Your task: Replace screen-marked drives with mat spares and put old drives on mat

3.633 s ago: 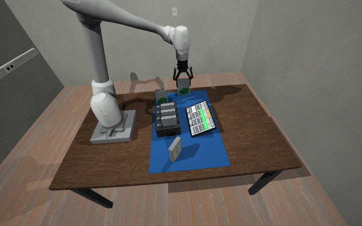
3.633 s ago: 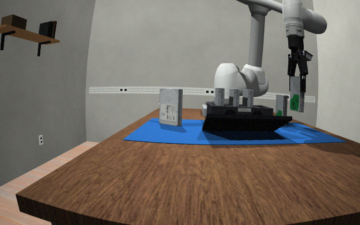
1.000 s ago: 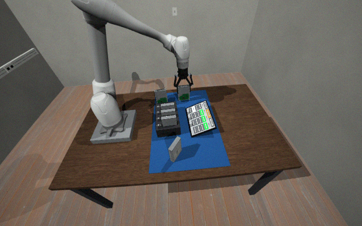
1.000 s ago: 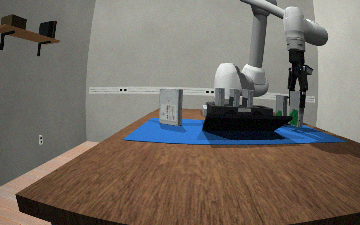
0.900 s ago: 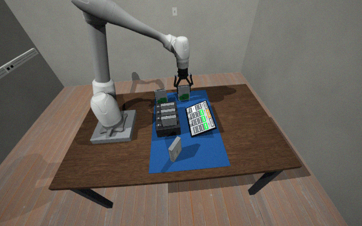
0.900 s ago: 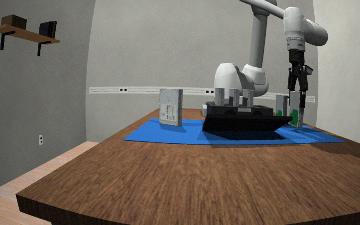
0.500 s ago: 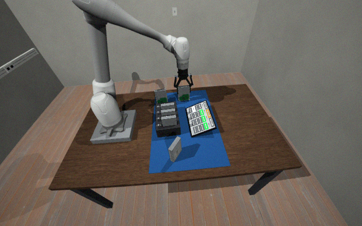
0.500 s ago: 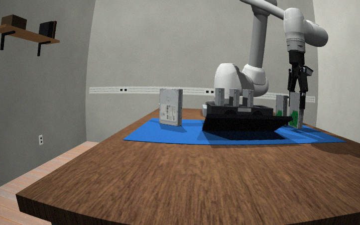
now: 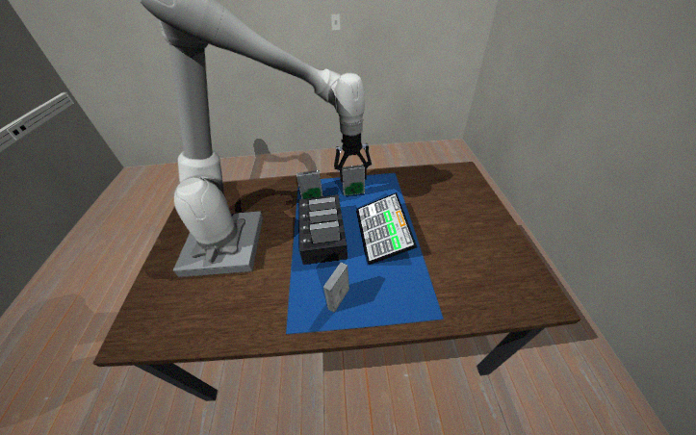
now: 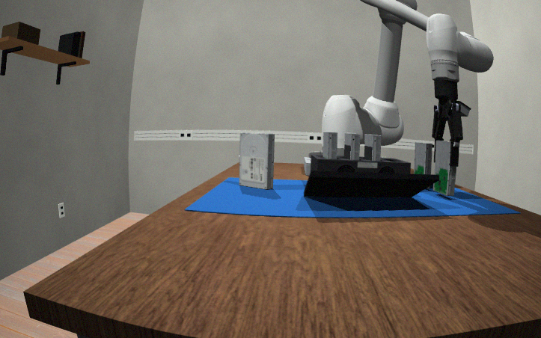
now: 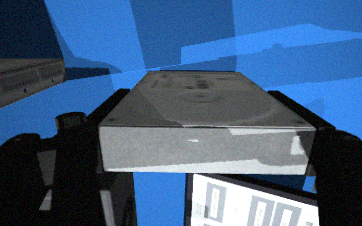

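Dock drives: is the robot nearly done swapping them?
Not nearly. Done: one old drive is out of its bay, and the dock has one bay empty beside three seated drives. In hand: the gripper is shut on that old drive at the mat's far end. Left: set it down on the mat, seat a spare connector-down in the empty bay, wait for rebuilding, then perhaps use the second spare.
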Tool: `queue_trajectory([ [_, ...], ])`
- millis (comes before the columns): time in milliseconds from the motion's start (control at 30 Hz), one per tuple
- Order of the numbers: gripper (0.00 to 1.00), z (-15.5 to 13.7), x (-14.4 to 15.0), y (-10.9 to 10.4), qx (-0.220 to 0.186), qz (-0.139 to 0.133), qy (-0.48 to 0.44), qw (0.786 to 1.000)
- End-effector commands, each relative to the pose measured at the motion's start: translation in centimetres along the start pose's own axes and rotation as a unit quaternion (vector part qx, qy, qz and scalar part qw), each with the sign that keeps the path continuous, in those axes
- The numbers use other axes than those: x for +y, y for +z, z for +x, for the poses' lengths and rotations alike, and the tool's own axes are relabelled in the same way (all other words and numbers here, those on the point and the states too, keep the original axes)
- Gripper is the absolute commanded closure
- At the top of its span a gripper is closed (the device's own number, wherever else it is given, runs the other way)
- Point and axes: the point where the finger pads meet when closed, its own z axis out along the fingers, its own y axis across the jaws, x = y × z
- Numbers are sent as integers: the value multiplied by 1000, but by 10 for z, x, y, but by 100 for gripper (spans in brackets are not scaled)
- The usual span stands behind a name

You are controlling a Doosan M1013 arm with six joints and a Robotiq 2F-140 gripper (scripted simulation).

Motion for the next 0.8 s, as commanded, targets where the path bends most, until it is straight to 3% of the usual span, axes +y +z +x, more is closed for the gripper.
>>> queue_trajectory([
  [0,90,0,0,1,0,-1,0,1000],
  [767,90,0,0,8,0,-1,0,1000],
])
